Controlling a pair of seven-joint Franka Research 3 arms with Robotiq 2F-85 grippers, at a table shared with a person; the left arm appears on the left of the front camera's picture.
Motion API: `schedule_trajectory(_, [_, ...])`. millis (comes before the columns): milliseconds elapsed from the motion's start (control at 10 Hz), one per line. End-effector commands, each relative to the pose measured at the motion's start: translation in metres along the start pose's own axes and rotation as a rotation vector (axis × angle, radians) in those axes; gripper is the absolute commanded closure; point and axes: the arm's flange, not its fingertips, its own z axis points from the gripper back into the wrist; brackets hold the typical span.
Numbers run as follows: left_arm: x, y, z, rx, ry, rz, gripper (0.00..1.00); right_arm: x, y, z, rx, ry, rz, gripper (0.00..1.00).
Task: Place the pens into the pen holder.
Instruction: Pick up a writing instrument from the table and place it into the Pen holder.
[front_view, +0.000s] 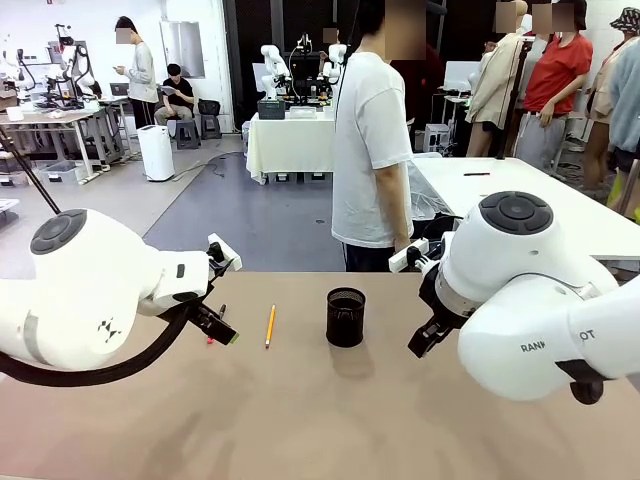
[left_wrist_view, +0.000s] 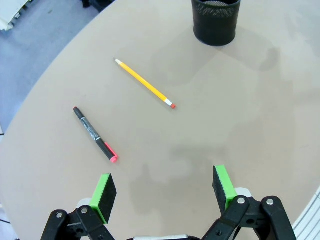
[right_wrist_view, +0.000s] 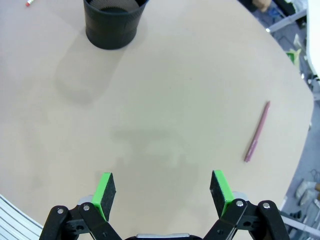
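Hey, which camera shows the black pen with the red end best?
The left wrist view: the black pen lies whole and uncovered, ahead of the open left gripper. In the front view that gripper hides its middle, leaving the ends. The right wrist view takes in a different, maroon pen.

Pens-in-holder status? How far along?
Done: nothing visible; no pen sticks out of the pen holder. In hand: nothing; both arms' jaws stand open and empty above the table. Left: the yellow pencil, the black red-tipped pen and the dull pink pen, all lying flat.
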Motion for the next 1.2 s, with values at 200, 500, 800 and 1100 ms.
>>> schedule_trajectory(200, [-0.001,0.036,0.042,-0.178,0.032,-0.083,0.0,0.01,-0.039,0.031,0.202,-0.113,-0.058,0.0])
schedule_trajectory(500, [-0.007,0.079,0.078,-0.212,-0.022,-0.075,0.0,0.011,-0.068,0.074,0.26,-0.18,-0.054,0.0])
schedule_trajectory(800, [-0.014,0.119,0.112,-0.268,-0.067,-0.094,0.0,0.006,-0.115,0.13,0.348,-0.221,-0.04,0.0])
schedule_trajectory(1100, [-0.019,0.162,0.146,-0.281,-0.164,-0.034,0.0,-0.002,-0.165,0.151,0.42,-0.237,-0.032,0.0])
